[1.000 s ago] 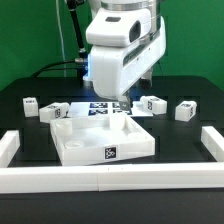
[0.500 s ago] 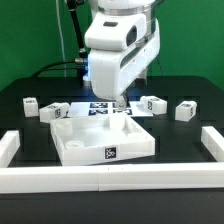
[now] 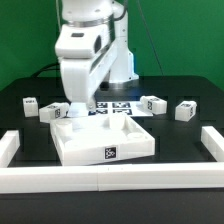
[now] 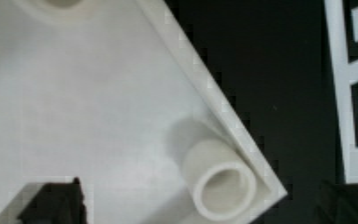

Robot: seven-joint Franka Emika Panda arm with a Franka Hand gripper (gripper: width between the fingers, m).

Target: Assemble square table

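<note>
You had the claw (image 3: 80, 106) wide open and empty above the back edge of the square table (image 3: 100, 142), mid-frame on the tabletop (image 3: 182, 136). You were probably fetching the adjacent leg (image 3: 57, 113); the next move called for centring over it.

A plain green wall (image 3: 185, 35) fills the back of the exterior view, evenly lit and without windows. In front of it lies a matte black counter (image 3: 185, 135), edged along the near side and both ends by a low white border wall (image 3: 110, 181). A dark cable (image 3: 45, 69) trails across the counter's far edge on the exterior view's left.
</note>
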